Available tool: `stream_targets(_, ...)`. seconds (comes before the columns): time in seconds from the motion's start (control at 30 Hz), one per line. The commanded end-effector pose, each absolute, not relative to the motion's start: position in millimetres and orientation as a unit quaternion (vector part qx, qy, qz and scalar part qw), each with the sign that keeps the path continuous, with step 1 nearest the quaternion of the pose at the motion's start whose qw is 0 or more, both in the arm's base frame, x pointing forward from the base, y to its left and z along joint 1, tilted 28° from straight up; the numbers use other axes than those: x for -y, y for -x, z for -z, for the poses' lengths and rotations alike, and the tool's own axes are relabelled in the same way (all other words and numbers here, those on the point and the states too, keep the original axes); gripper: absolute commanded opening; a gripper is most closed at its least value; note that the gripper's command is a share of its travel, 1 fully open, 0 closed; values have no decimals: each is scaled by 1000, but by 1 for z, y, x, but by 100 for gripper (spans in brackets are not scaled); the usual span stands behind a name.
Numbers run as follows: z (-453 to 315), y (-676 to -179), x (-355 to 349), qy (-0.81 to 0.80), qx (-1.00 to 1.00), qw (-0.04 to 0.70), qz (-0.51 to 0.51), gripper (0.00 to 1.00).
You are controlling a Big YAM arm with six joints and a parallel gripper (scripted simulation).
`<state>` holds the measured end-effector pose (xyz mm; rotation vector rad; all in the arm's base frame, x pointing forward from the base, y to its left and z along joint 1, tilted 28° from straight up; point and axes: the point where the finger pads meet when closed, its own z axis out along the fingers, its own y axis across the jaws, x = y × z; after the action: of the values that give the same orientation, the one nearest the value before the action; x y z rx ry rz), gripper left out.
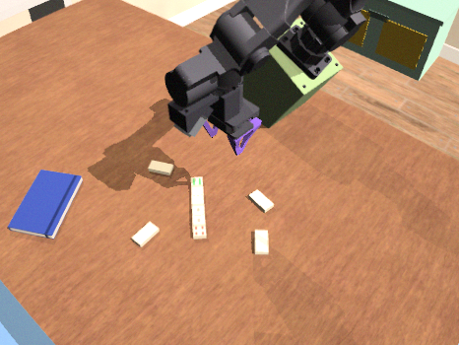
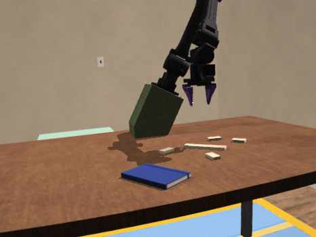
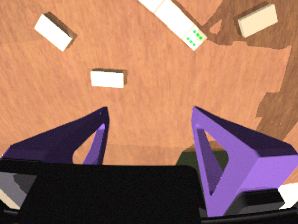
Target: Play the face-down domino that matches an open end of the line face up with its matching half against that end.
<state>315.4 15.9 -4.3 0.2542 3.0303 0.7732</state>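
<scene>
The line of face-up dominoes (image 1: 198,207) lies flat mid-table, with green pips on its far end (image 1: 197,181) and red pips on its near end (image 1: 199,229). Several blank face-down dominoes lie around it: one by the green end (image 1: 161,168), one at the front left (image 1: 145,234), and two on the right (image 1: 261,200) (image 1: 261,241). My gripper (image 1: 227,135) hangs well above the table, beyond the green end. Its purple fingers are apart and hold nothing. In the wrist view the gripper (image 3: 149,129) frames bare table, with the line (image 3: 156,3) above it.
A blue notebook (image 1: 45,203) lies at the left of the table. The arm's green base block (image 1: 281,94) stands behind the dominoes. The arm's shadow falls over the face-down domino by the green end.
</scene>
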Motion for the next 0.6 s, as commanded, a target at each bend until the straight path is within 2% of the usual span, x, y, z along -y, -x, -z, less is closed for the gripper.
stream_targets(0.0,6,-319,-47,-142,-960,6,-240,69)
stream_targets(0.23,6,-319,-47,-142,-960,6,-240,69)
stream_targets(0.27,15,-307,-57,-110,-963,-9,-244,69)
stream_targets(0.57,24,-303,-113,-156,-958,20,-238,69)
